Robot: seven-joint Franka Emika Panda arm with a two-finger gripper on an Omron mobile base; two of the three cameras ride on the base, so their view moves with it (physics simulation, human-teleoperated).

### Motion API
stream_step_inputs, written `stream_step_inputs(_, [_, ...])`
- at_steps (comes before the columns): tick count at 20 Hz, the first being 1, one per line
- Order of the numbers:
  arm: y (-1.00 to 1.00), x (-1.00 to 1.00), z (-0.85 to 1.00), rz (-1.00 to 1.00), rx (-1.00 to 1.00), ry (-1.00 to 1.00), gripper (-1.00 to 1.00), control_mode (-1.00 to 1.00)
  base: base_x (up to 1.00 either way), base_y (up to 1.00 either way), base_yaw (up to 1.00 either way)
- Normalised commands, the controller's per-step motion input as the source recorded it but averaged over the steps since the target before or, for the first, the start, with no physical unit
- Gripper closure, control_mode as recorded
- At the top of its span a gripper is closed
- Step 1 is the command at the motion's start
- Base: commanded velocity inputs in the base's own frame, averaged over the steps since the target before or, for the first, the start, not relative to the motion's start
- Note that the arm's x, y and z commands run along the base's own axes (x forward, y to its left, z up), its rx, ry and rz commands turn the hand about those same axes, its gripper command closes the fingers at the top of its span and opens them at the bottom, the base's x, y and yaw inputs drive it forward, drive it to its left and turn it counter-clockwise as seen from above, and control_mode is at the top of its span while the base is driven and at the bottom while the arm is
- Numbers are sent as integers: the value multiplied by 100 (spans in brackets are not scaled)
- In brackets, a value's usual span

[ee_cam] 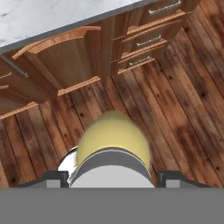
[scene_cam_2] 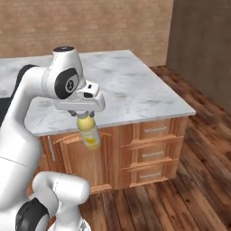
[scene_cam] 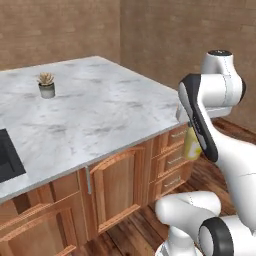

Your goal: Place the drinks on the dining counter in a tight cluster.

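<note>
The gripper (scene_cam_2: 85,116) pinches the yellow bottle (scene_cam_2: 89,133) by its cap, hanging off the dining counter (scene_cam_2: 135,97) edge, no drink set down yet

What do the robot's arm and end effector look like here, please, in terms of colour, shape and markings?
The arm is built of glossy white, rounded segments with dark grey to black bands and caps at the joints. One round dark joint cap carries a white numeral 2. The end effector is a boxy white block with small dark finger tips beneath it. No loose cables are visible.
</note>
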Motion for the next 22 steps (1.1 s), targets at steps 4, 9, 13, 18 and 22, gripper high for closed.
stream_step_inputs(4, [0,0,0,0,0,0,100,100,-19,0,53])
stream_step_inputs(9, [0,0,0,0,0,0,100,100,7,-2,26])
stream_step_inputs(13, [0,0,0,0,0,0,100,100,17,-65,3])
stream_step_inputs(18, [0,0,0,0,0,0,100,100,31,-100,6])
stream_step_inputs(22, [0,0,0,0,0,0,100,100,63,-100,13])
